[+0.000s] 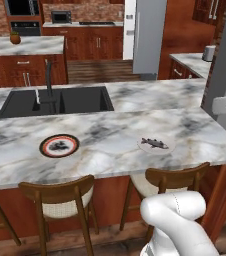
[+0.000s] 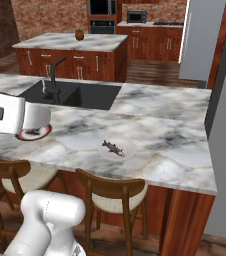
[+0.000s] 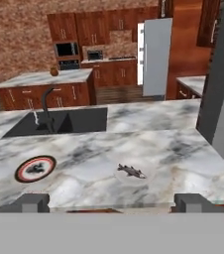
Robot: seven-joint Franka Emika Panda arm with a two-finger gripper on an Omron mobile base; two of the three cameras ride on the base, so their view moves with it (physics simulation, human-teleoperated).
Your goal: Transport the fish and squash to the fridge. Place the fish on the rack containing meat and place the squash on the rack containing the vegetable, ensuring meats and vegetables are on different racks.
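A: Hand view: pincer held back from the table edge, 2 tips spread wide, pinching nothing.
B: Fish?
A: Fish lies on a pale plate, right part of the table. Red-rimmed plate well left, near the sink.
B: Fridge?
A: Grey fridge, far back.

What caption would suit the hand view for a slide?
Open gripper faces a marble counter holding the fish on a pale plate, beside a red-rimmed plate.
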